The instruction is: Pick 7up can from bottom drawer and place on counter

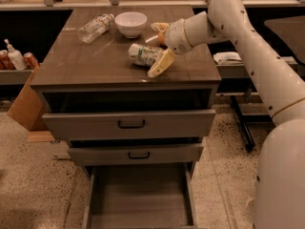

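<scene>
While the 7up can (pixel 142 54) lies on its side on the counter (pixel 95 63), a bit right of centre and in the front half, the pincer (pixel 155 49) sits over its right end. The pincer is spread wide: the near finger (pixel 161 63) points down toward the front edge and looks to be touching the can. The far finger (pixel 159 27) is up toward the back edge, apart from the can. The can is not clamped and rests on the counter. The arm (pixel 248 42) reaches in from the right edge.

A white bowl (pixel 131 23) is near the middle of the back edge, just beside the far finger. A clear plastic bottle (pixel 95 27) lies on its side near the back-left corner.

The bottom drawer (pixel 140 199) is pulled out below the front edge, its floor bare. The two drawer fronts (pixel 128 124) above it are partly out.

Off the left edge are red cans (pixel 31 59) and a white pump bottle (pixel 14 56) on a lower shelf, with a cardboard box (pixel 24 104) on the floor.
</scene>
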You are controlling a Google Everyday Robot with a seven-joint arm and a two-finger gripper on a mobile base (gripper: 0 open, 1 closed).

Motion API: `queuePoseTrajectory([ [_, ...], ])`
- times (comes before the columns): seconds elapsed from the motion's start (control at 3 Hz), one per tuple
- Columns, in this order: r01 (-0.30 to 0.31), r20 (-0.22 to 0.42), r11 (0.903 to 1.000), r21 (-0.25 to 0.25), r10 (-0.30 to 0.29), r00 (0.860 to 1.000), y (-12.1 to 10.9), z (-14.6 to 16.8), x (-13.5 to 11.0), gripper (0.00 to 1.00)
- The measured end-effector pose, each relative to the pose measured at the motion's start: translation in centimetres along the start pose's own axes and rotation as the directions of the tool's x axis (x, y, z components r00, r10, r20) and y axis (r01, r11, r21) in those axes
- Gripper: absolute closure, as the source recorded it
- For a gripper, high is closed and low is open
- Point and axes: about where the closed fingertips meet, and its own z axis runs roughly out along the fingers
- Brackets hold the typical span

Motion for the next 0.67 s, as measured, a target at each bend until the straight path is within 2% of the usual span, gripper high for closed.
queuePoseTrajectory([
  [0.33, 0.000, 0.000, 1.0000, 0.000, 0.000, 1.000, 0.0, 0.0, 0.0, 0.00],
  [0.67, 0.014, -0.008, 0.9992, 0.039, -0.014, 1.000, 0.3, -2.2, -0.8, 0.00],
])
